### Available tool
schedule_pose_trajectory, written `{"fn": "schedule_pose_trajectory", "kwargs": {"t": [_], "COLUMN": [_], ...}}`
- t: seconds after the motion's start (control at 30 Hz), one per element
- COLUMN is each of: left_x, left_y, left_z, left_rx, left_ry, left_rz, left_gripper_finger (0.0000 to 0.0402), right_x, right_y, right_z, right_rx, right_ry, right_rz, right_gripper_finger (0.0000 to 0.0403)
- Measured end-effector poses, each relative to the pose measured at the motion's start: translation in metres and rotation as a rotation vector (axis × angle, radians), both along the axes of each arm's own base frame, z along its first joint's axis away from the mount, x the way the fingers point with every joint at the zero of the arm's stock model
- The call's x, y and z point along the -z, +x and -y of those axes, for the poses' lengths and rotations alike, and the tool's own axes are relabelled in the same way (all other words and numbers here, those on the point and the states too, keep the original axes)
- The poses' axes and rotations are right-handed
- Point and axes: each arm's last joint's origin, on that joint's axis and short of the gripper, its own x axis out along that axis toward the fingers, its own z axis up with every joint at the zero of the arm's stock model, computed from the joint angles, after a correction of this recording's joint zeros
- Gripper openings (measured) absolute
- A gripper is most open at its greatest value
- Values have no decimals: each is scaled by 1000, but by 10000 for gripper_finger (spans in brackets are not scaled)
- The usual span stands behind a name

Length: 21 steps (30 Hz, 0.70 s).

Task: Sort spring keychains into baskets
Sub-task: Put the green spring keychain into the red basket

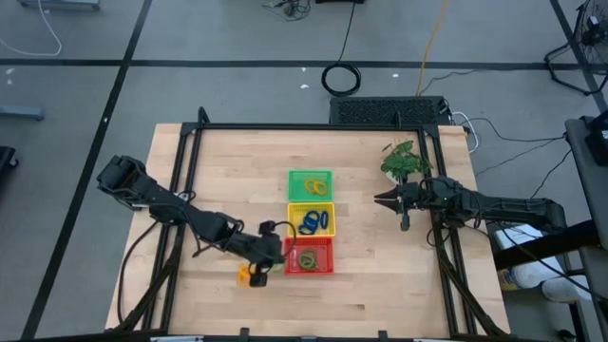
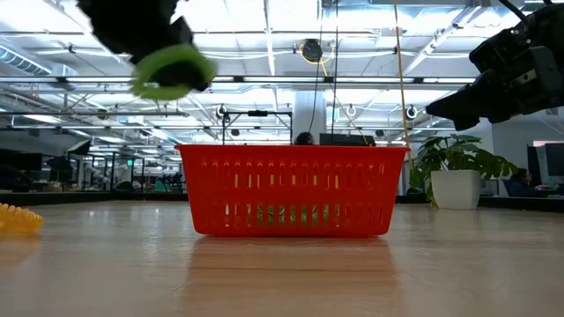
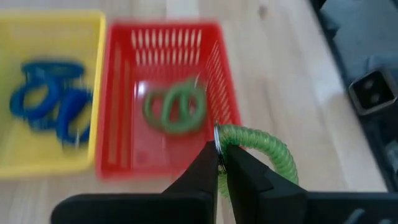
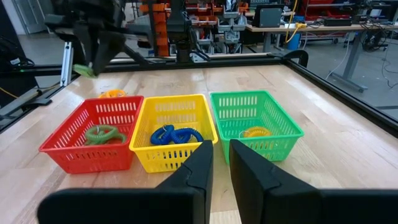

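Grey floor [image 1: 218,38], potted plant [image 2: 456,172], possibly workbenches [image 4: 292,28] behind

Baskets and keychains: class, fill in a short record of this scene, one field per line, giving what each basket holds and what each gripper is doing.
green basket: orange-yellow keychains
yellow basket: blue keychains
red basket: green keychains
left gripper: shut on a green keychain, beside the red basket
right gripper: idle right of the baskets, holding nothing
table: one orange-yellow keychain loose
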Motion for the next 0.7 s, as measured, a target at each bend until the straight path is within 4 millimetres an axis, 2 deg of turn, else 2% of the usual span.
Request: {"fn": "schedule_pose_trajectory", "kwargs": {"t": [0.2, 0.5, 0.7], "left_x": [-9, -14, -2], "left_y": [11, 21, 35], "left_z": [-6, -21, -21], "left_rx": [22, 2, 15], "left_ry": [14, 39, 64], "left_rz": [125, 203, 250], "left_gripper_finger": [34, 36, 37], "right_x": [0, 0, 0], "right_y": [0, 0, 0], "right_z": [0, 0, 0], "right_rx": [0, 0, 0], "right_ry": [0, 0, 0], "right_rz": [0, 0, 0], "right_gripper_finger": [38, 39, 39]}}
